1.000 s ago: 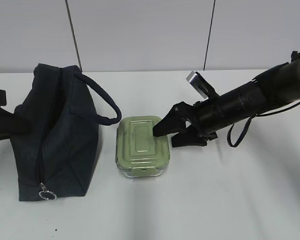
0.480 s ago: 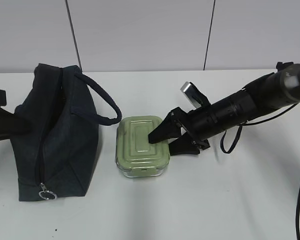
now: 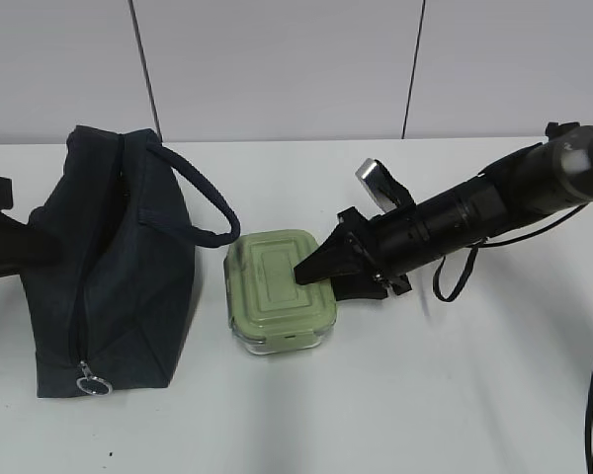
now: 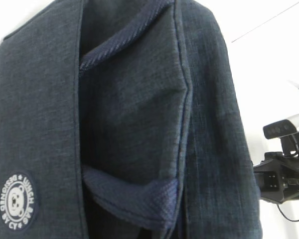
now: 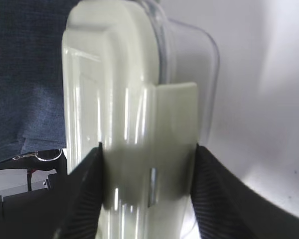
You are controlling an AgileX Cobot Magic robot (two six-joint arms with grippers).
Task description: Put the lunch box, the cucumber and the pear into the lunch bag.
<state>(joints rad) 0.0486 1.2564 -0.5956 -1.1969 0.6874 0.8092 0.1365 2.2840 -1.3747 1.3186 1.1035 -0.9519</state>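
Sage-green lunch box (image 3: 280, 290) sits on white table (image 3: 455, 395) just right of navy lunch bag (image 3: 114, 267), right gripper (image 3: 334, 273) fingers clamped against its right end; left gripper beside the bag, shut.

The left gripper is in sight beside the lunch bag (image 3: 109, 267) at nine o'clock; the bag's interior is unreadably dark.

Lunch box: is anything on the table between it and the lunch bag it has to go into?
Nothing visible. Bare table separates the lunch box from the lunch bag; only the bag's looped handle curves toward the box. The right gripper straddles the box's right end.
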